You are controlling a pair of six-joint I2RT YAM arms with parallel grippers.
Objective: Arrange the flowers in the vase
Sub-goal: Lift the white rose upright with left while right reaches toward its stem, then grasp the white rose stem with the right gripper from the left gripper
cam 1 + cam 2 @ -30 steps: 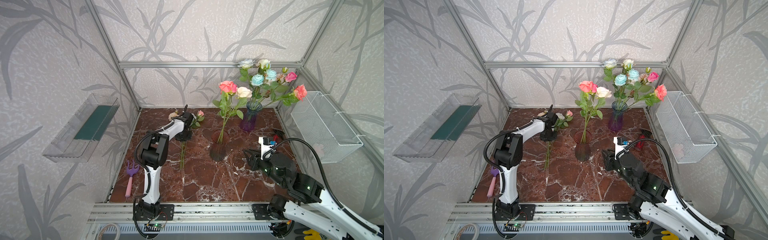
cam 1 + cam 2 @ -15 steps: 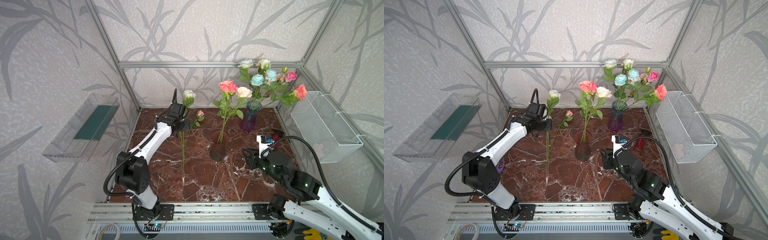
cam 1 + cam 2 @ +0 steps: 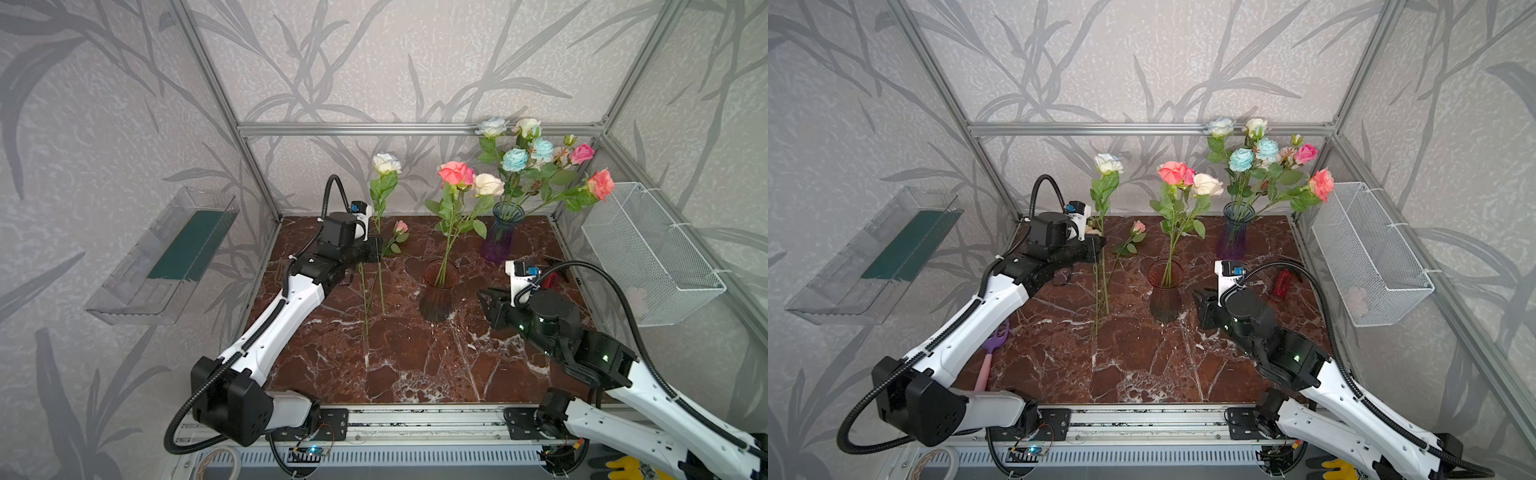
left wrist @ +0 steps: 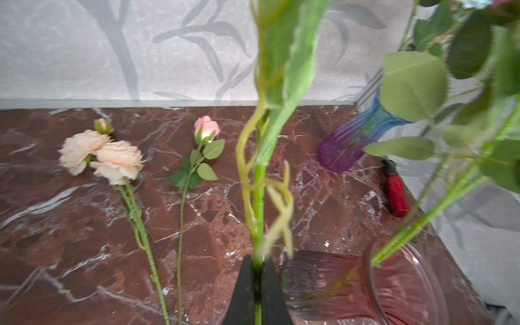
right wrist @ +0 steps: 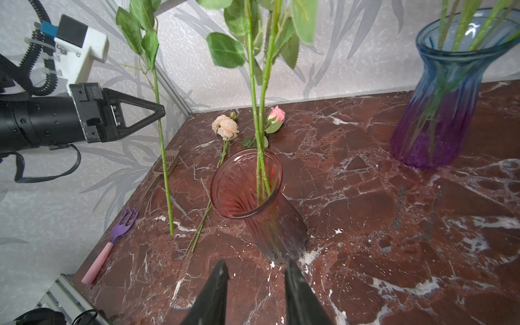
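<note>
Grey leaf-patterned walls (image 3: 374,62), red-brown marble floor (image 3: 415,365), aluminium frame rails (image 3: 415,129)

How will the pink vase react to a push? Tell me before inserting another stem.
Narrow, with two tall roses leaning out, the pink vase probably tips if shoved near its rim. It looks like see-through ribbed glass, so likely fragile. On the polished table it may slide.

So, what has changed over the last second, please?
The left gripper, shut on the white rose, raised it from the table to upright, left of the pink vase. The right gripper stays open beside that vase; the blue vase and the peach flower and pink bud lying flat are unmoved.
</note>
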